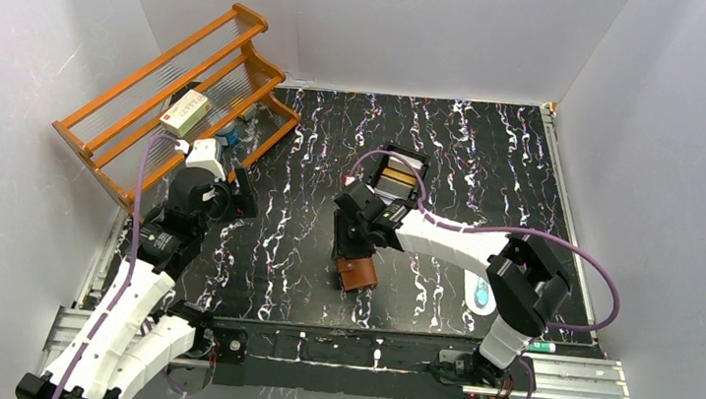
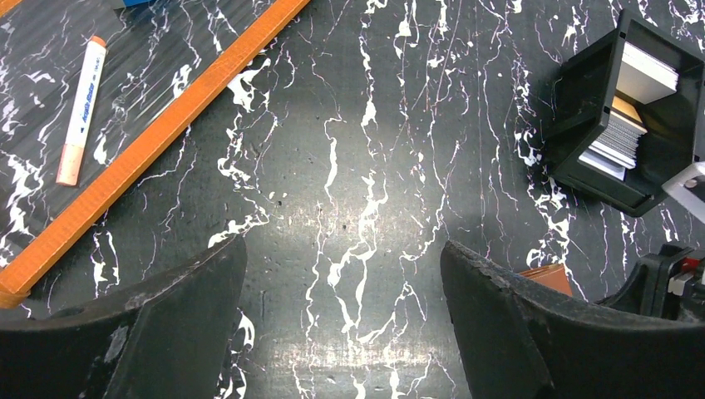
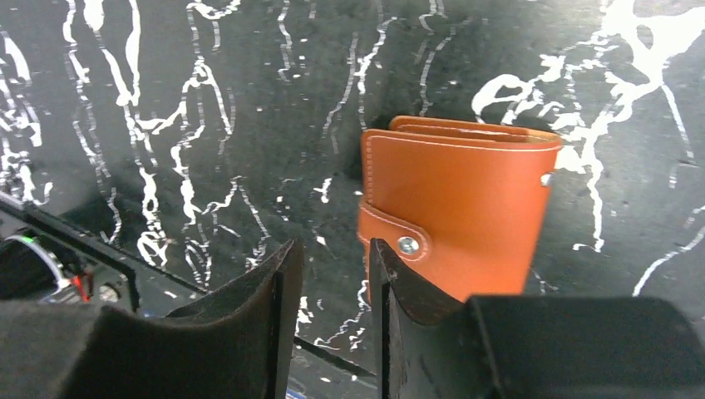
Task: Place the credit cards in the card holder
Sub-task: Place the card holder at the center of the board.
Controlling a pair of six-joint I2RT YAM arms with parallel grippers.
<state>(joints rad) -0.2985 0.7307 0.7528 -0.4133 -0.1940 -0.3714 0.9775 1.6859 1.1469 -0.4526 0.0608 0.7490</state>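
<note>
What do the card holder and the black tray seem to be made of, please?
The card holder looks like smooth tan leather, possibly imitation: stitched edges and a strap with a round metal snap. The black tray looks like rigid moulded plastic, slightly glossy, judging by its thin, crisp walls.

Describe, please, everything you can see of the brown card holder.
The card holder is a small tan-brown wallet that looks like leather, with pale stitching along its edges. It is folded shut: a strap wraps round one side and appears fastened by a round metal snap. Stacked layers show along its far edge. It lies flat on the black marbled table, towards the front. One finger of the right gripper overlaps its near corner; whether it touches, I cannot tell.
</note>
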